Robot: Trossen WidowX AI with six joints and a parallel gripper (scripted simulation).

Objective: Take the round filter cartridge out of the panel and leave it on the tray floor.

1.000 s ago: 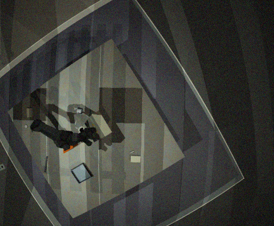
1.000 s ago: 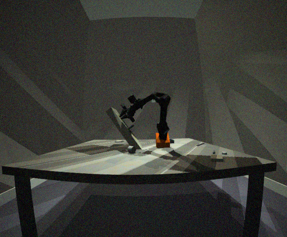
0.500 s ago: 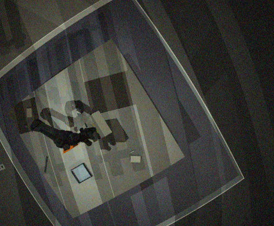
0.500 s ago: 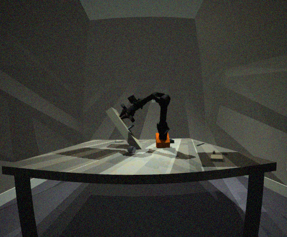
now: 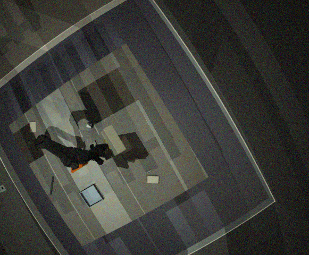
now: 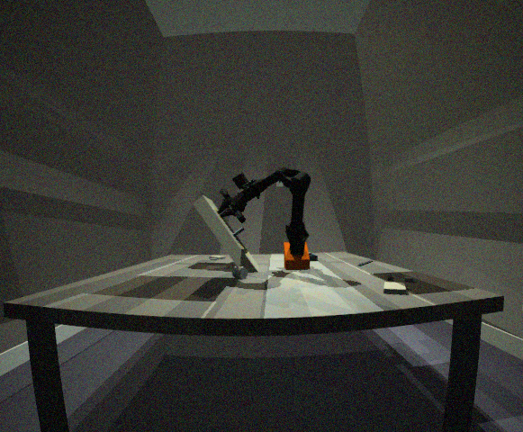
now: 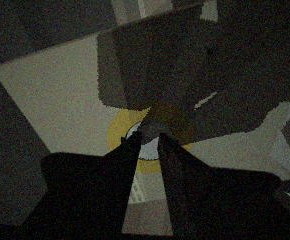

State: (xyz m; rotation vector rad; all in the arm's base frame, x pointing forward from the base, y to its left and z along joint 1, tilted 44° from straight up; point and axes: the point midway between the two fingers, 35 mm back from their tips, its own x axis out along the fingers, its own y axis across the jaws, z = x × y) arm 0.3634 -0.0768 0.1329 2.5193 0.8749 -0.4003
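Observation:
The pale service panel [image 5: 114,139] [image 6: 214,223] [image 7: 70,95] stands tilted on the table in front of the arm. A yellow ring [image 7: 116,135] on its face surrounds the round pale cartridge [image 7: 150,150]. My gripper [image 7: 149,134] [image 6: 220,211] is at the panel face, its fingertips at the cartridge's slots, shut on the cartridge. The cartridge appears inside the ring; whether it stands out from the panel at all cannot be told. The fingers and shadow hide part of its face and the slots. The tray [image 5: 91,194], dark-rimmed with a light blue floor, lies beyond the orange arm base and holds nothing visible.
A pale block [image 5: 152,179] lies on the table past the panel, another pale block [image 5: 33,127] [image 6: 394,287] at the opposite side. A dark rod [image 5: 51,185] [image 6: 365,263] lies near the table edge. A grey round object [image 6: 238,272] is by the panel's foot.

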